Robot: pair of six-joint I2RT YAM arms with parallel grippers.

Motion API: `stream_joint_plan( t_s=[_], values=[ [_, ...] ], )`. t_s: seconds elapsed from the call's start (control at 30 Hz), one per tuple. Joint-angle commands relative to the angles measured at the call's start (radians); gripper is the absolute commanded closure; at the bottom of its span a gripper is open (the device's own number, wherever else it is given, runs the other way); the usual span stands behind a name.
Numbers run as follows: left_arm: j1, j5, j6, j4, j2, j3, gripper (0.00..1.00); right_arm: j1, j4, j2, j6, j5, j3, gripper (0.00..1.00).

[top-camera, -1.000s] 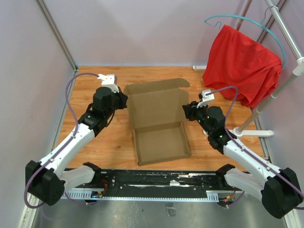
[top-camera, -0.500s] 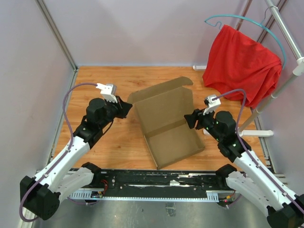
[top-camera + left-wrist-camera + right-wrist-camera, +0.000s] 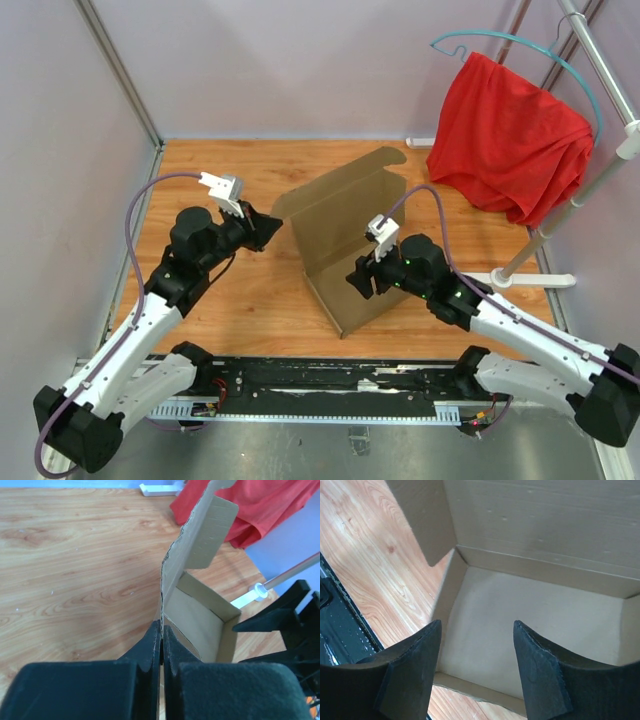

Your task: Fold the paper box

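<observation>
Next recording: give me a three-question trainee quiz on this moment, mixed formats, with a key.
1. True or false: the right end effector is clamped on the box.
2. The left end effector is: A) open above the box B) shut on the box's cardboard edge C) resting on the table.
3. What colour is the cloth hanging at the far right?
Key: 1 false; 2 B; 3 red.

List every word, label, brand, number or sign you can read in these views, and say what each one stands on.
None: no readable text in any view.
The paper box is plain brown cardboard, unprinted on the faces shown.
The red cloth carries no print.
Pale marks on the black base rail are too small to read.
</observation>
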Motion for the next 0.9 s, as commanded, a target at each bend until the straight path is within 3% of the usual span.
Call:
stream_joint_plan(
  t_s=[0.0, 0.37, 0.7, 0.87],
  values=[
    [-0.014, 0.066, 0.040, -0.001, -0.004, 0.053, 1.00, 0.078, 0.086, 0.085, -0.055, 0.074, 0.083, 0.39],
    [-0.077, 0.079, 0.103, -0.103, 0.050, 0.083, 1.00, 0.152, 0.165, 0.289, -0.074, 0.107, 0.201, 0.35],
    [-0.147, 0.020, 0.079, -0.087, 0.069, 0.072, 1.00, 0.208, 0.147, 0.259, -0.084, 0.146, 0.188, 0.26],
    [-0.147, -0.099, 0.016, -0.084, 0.056, 0.103, 1.00, 0.236, 0.161, 0.291, -0.027, 0.237, 0.214, 0.24]
  ],
)
